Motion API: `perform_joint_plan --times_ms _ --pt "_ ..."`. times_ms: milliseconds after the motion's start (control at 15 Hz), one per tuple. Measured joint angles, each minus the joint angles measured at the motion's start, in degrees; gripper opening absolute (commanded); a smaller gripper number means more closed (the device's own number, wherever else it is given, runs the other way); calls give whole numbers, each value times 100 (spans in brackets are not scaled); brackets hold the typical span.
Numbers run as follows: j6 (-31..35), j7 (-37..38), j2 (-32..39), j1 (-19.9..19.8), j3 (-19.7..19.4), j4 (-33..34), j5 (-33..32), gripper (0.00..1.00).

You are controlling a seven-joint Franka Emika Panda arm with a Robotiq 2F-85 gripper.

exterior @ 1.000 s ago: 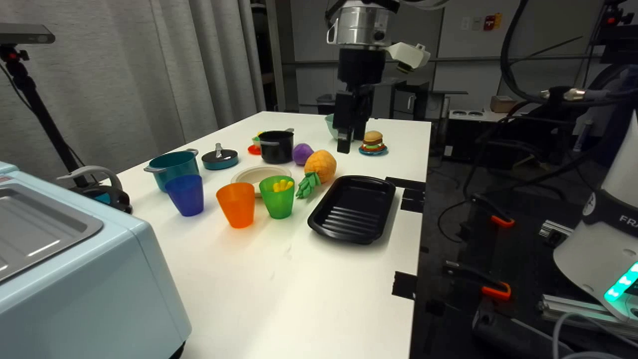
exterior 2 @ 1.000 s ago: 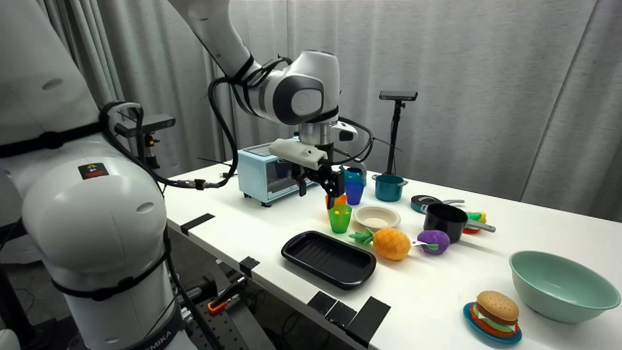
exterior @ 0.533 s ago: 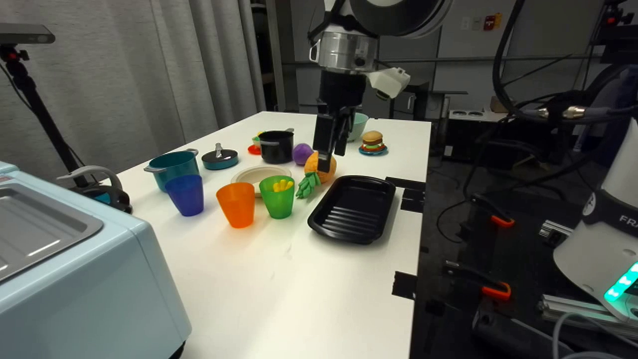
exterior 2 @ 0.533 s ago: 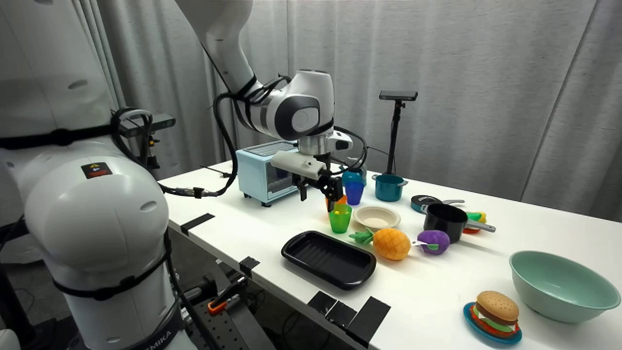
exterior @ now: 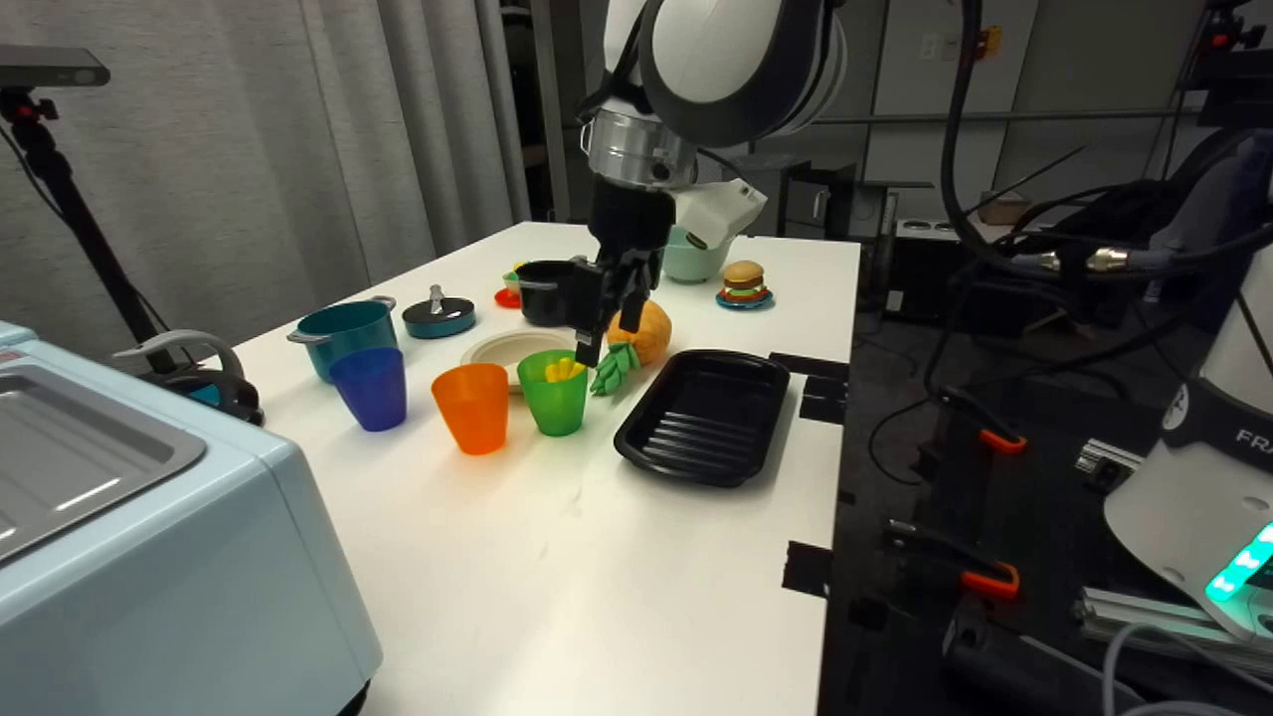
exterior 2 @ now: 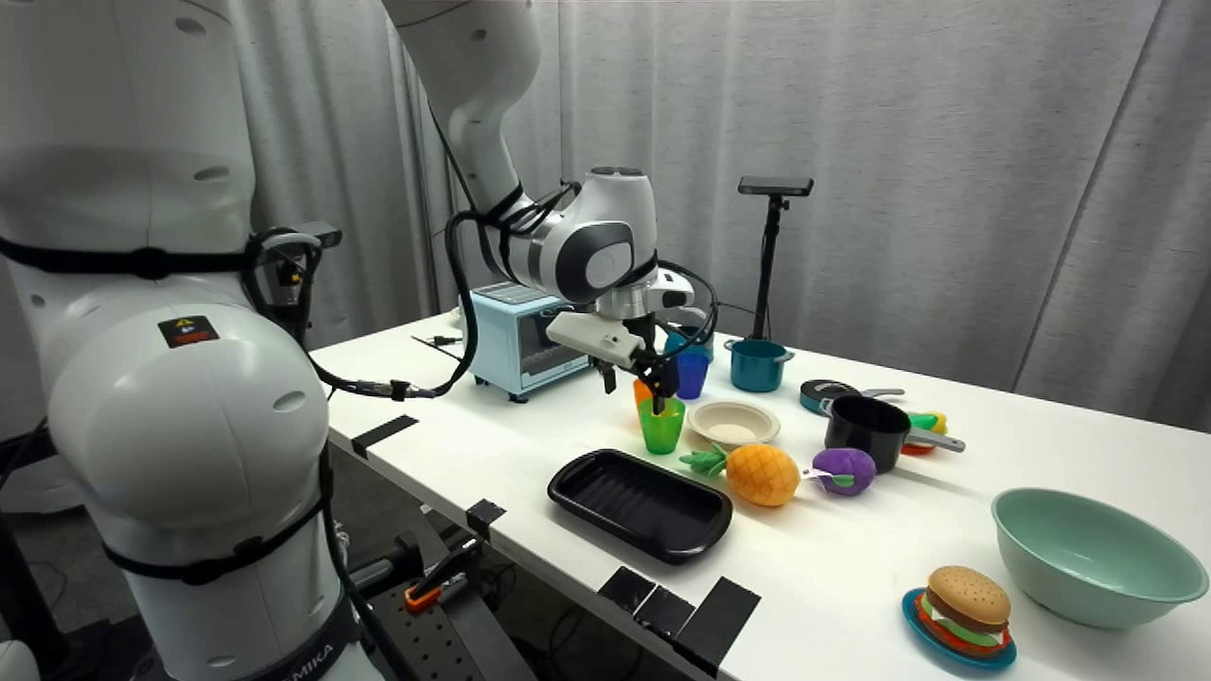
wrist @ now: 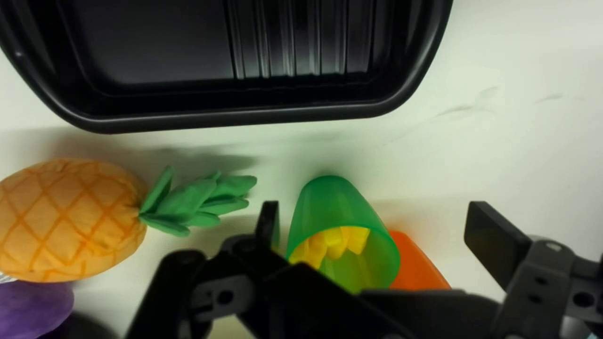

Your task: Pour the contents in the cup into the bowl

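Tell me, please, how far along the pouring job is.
Of the pour itself, nothing looks done: yellow pieces sit in the green cup, and none show in the white bowl. In hand, apparently, is lining up: the open gripper frames the cup in the wrist view. Left: gripping, lifting and tipping the cup, which stands upright, ungripped.

The green cup (wrist: 335, 205) is smooth plastic, the toy pineapple (wrist: 70, 221) matt cloth, the black baking tray (wrist: 160, 52) glossy.
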Motion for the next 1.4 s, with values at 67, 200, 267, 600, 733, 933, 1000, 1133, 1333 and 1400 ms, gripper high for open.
perform_joint_plan --times_ms 67,200,267,600,733,933,1000,1133,1333,1400 --pt "95 67 114 -5 0 70 -30 100" --pt "281 234 325 -10 -4 182 -120 100" --pt "368 325 416 -10 -9 220 -182 100" --pt "674 807 790 -7 -119 325 -649 100" --pt "734 948 905 1 -187 379 -765 100" --pt "753 1012 1050 5 -214 473 -782 100" --pt "753 1027 1090 15 -213 489 -782 100" --pt "753 1035 1152 30 -206 512 -783 100" --pt "753 1035 1200 30 -195 617 -782 100" --pt "753 1034 1215 29 -191 667 -779 100"
